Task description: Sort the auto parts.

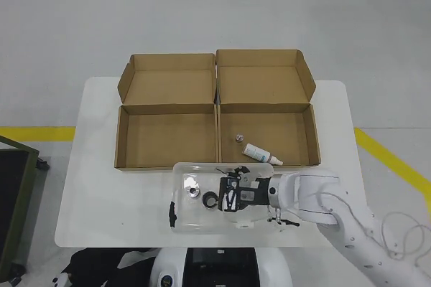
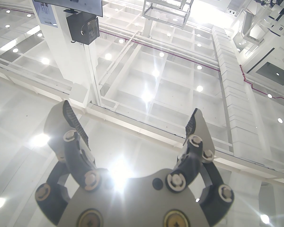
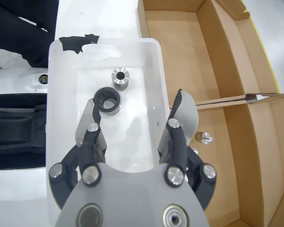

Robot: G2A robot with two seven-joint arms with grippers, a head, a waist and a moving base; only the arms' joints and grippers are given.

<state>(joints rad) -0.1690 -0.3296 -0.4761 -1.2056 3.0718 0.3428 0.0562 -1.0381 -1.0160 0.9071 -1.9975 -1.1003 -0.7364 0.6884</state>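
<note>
Sorting is judged partly done: a small silver metal fitting (image 3: 203, 138) and a white plastic bottle (image 1: 258, 153) lie in the right brown cardboard box (image 1: 291, 133). A silver metal cylinder (image 3: 120, 78) and black ring (image 3: 108, 99) are left in the clear plastic tray (image 3: 132, 40) at the surface's (image 1: 93, 186) near edge. The right tool (image 3: 136, 96) and left tool (image 2: 130, 106) are spread, empty.

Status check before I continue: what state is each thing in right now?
Bin: uncovered, two parts inside.
Metal cylinder: standing on end in bin.
Black ring: lying flat in bin.
Left box: lid open, empty.
Right box: lid open, holds a bottle and a small metal part.
Right gripper: open, empty, above bin.
Left gripper: open, empty, pointing upward.
</note>
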